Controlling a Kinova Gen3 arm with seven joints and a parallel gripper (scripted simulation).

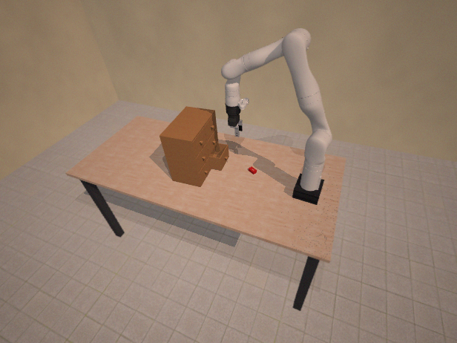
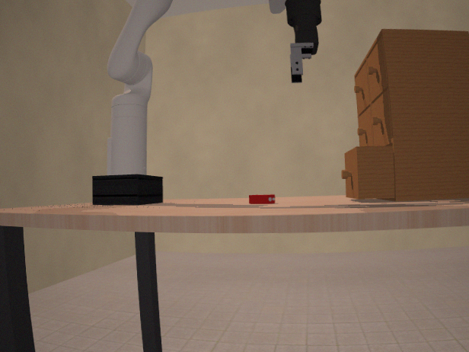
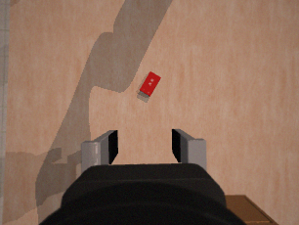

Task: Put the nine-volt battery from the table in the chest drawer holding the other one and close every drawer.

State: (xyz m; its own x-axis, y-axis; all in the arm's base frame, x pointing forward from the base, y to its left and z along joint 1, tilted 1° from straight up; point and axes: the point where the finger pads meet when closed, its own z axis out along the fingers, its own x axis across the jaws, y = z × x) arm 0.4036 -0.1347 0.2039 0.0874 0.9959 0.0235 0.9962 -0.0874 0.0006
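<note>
The red nine-volt battery lies on the table between the chest and the robot's base. The brown chest stands upright. One bottom-row drawer stands well out of its front; its inside is mostly hidden, so I cannot tell what it holds. The other drawers look pushed in. My gripper is open and empty, pointing down high above the table, in front of the chest. In the wrist view the battery lies ahead of the fingertips, turned at a slant to them.
The wooden table carries the robot's black base at its other end. A brown wooden corner shows at the bottom right of the wrist view. Small knobs stick out from the drawer fronts toward the gripper's side.
</note>
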